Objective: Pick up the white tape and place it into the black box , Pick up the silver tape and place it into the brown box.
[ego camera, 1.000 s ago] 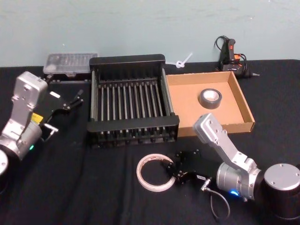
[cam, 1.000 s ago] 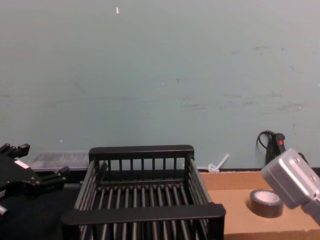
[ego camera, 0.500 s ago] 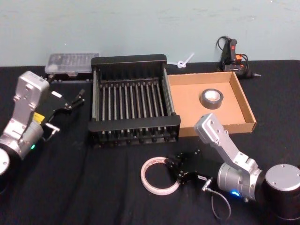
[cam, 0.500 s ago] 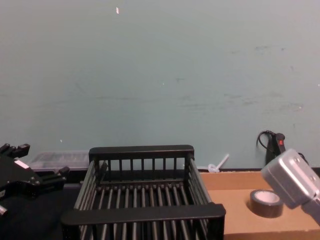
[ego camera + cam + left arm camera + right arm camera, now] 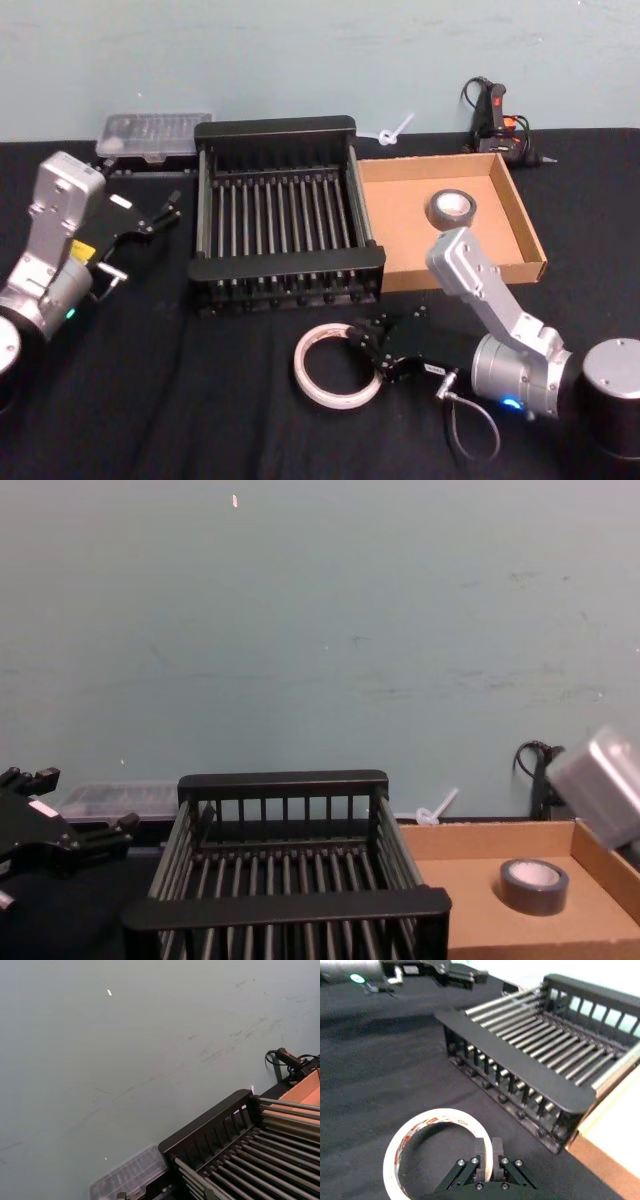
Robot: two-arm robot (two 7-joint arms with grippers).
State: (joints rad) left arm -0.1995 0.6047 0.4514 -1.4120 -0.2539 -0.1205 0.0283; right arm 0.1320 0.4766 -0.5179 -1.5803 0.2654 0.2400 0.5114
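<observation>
1. While my right arm reaches low over the black cloth, its right gripper (image 5: 368,343) pinches the rim of the white tape (image 5: 336,366), fingers (image 5: 497,1151) nearly closed, in front of the black box (image 5: 286,268).
2. Left gripper (image 5: 160,214) hovers open, left of that box.
3. Silver tape (image 5: 451,210) lies inside the brown box (image 5: 527,231).
4. Red print on the tape's core is unreadable.

Black box (image 5: 287,212) open on top, slatted floor bare; near rim (image 5: 520,1067) stands between white tape (image 5: 334,366) and its interior. Brown box (image 5: 520,215) touches its right side, silver tape (image 5: 451,210) inside. Left gripper (image 5: 150,216) sits left of black box.
</observation>
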